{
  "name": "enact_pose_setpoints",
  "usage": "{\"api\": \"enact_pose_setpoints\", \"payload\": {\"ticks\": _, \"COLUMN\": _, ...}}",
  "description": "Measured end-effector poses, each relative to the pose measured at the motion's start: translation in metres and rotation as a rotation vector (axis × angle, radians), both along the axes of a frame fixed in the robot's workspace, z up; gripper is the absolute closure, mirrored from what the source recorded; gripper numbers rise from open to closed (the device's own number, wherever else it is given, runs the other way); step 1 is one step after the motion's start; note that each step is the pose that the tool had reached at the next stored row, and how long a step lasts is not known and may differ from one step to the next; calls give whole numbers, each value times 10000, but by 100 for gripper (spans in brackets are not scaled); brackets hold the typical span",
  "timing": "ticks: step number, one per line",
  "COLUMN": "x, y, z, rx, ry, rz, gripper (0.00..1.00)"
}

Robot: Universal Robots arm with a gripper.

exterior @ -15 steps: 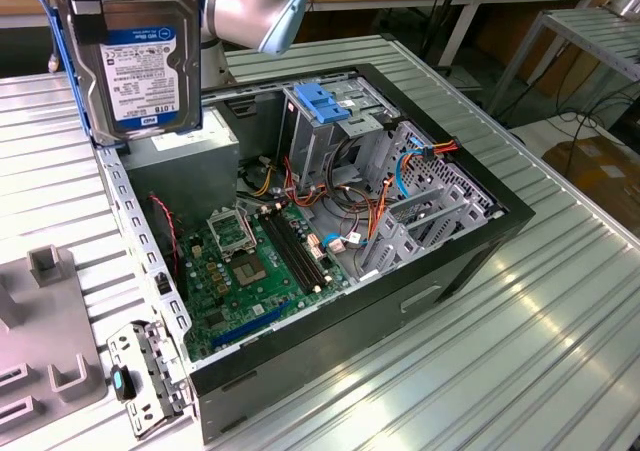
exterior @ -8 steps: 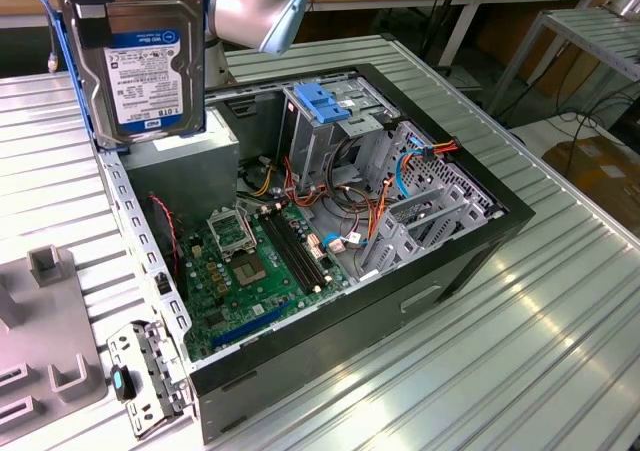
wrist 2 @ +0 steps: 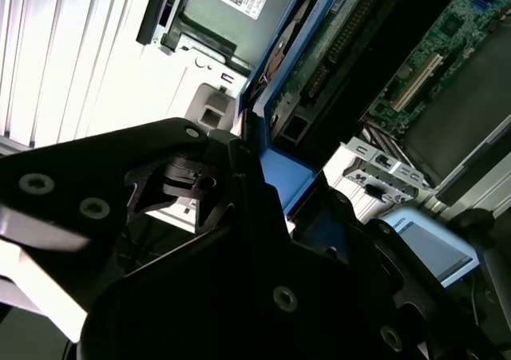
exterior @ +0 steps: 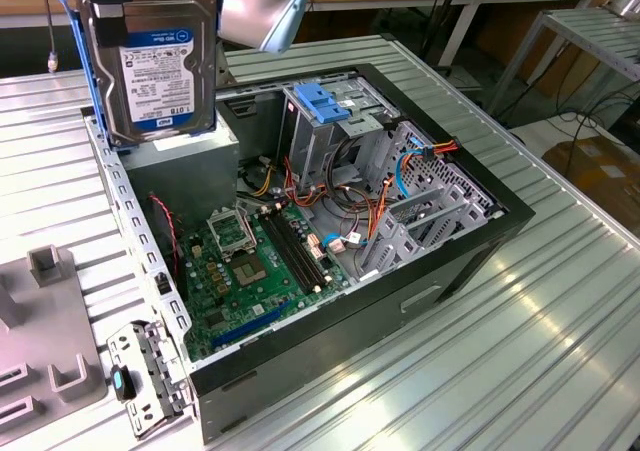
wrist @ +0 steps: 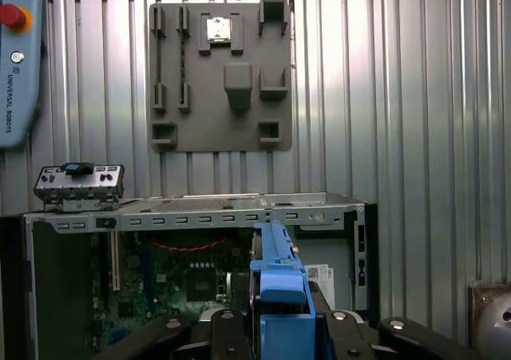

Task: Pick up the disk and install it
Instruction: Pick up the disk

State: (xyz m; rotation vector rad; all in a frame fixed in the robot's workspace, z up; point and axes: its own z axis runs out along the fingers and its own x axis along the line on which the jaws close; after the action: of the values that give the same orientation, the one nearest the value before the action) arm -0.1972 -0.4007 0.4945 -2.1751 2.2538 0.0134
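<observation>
Clamps the flat silver-grey metal disk [exterior: 160,61] with blue rails [wrist: 275,256] in the black tool [wrist: 281,322], aloft over the open black computer case [exterior: 330,361]. Mid-carry, not installed; likely needs rails squared to the blue-topped metal cage [exterior: 325,121].

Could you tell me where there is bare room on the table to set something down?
The widest bare stretch is the ribbed table on the exterior view's right of the computer case. A narrower strip lies between the case and the grey fixture plate, partly taken by a small bracket. Inside the case, cables and the motherboard crowd everything.
</observation>
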Motion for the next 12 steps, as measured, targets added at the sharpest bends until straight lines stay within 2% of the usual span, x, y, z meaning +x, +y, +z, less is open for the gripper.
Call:
{"api": "enact_pose_setpoints", "payload": {"ticks": 7, "x": 139, "y": -1, "z": 0, "rx": 0, "ry": 0, "rz": 0, "gripper": 63}}
{"api": "enact_pose_setpoints", "payload": {"ticks": 12, "x": 279, "y": -2, "z": -1, "rx": 0, "ry": 1, "rz": 1, "gripper": 63}}
